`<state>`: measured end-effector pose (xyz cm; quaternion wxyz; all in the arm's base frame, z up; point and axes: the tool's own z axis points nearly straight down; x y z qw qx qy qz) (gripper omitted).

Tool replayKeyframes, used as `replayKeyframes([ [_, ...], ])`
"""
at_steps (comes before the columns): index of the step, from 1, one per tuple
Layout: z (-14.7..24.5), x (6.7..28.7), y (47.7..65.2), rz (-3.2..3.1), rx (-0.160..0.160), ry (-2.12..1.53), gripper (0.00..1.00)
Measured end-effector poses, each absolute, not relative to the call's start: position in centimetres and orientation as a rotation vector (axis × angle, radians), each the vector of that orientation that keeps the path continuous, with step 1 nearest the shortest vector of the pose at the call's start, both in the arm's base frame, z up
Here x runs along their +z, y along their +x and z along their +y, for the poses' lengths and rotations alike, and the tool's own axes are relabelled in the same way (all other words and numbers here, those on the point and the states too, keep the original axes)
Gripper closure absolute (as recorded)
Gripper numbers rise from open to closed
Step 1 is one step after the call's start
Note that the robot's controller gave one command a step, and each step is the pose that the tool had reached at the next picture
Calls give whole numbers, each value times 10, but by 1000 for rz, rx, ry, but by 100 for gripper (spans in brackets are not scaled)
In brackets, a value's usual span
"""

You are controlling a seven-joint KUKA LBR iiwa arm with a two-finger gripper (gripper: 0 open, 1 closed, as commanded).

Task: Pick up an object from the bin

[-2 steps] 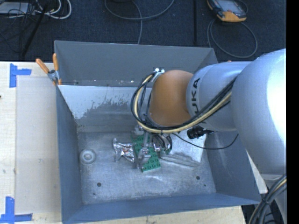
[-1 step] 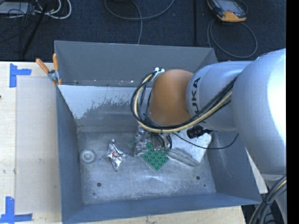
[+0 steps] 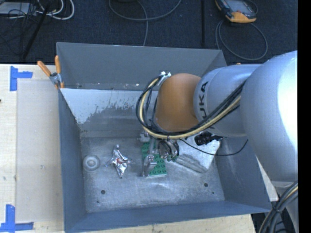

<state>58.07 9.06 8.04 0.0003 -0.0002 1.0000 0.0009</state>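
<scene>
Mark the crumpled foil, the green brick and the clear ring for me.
crumpled foil (image 3: pixel 119 162): camera view, its middle.
green brick (image 3: pixel 159 169): camera view, its studded top.
clear ring (image 3: pixel 86 163): camera view, its left rim.

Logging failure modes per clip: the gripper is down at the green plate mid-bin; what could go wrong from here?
The flat green plate lies low on the grey metal bin floor, so the gripper may slip off its edge. The crumpled silver foil scrap lies close beside it and might get knocked or dragged along.
</scene>
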Motion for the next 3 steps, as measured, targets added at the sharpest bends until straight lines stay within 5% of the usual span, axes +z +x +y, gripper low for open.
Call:
replayKeyframes([
  [1, 205, 72, 614, 3132, 4, -167, 0],
  [2, 203, 74, 615, 3129, 5, -160, 100],
  [3, 206, 256, 587, 3116, 3, -330, 100],
])
